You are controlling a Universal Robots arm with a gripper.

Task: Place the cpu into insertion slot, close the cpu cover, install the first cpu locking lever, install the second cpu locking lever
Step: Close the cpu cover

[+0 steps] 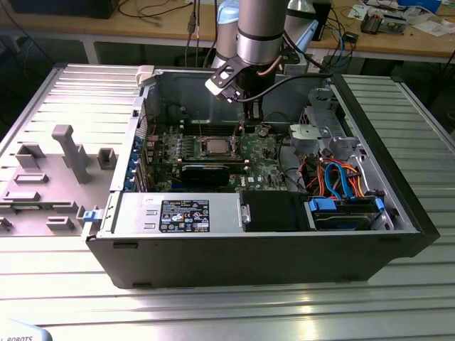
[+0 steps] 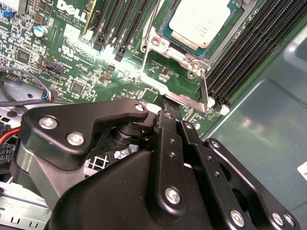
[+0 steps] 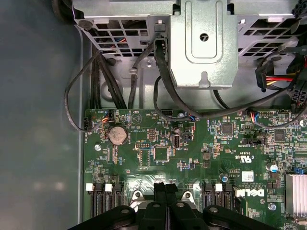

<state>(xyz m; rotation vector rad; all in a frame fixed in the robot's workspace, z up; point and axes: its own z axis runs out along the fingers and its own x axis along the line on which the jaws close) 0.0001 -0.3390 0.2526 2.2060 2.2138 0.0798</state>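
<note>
Gripper (image 3: pixel 165 188) fingers (image 3: pixel 159 191) are drawn together with barely a gap. Their tips rest at a thin metal locking lever (image 2: pixel 187 98) running along the edge of the insertion slot (image 2: pixel 157 44) nearest the gripper; whether they pinch it cannot be told. The cpu (image 2: pixel 199 21) sits in the insertion slot with the cpu cover (image 2: pixel 192 58) standing open beside it, and black memory slots (image 2: pixel 240 52) flank the insertion slot on the green board (image 3: pixel 192 158).
</note>
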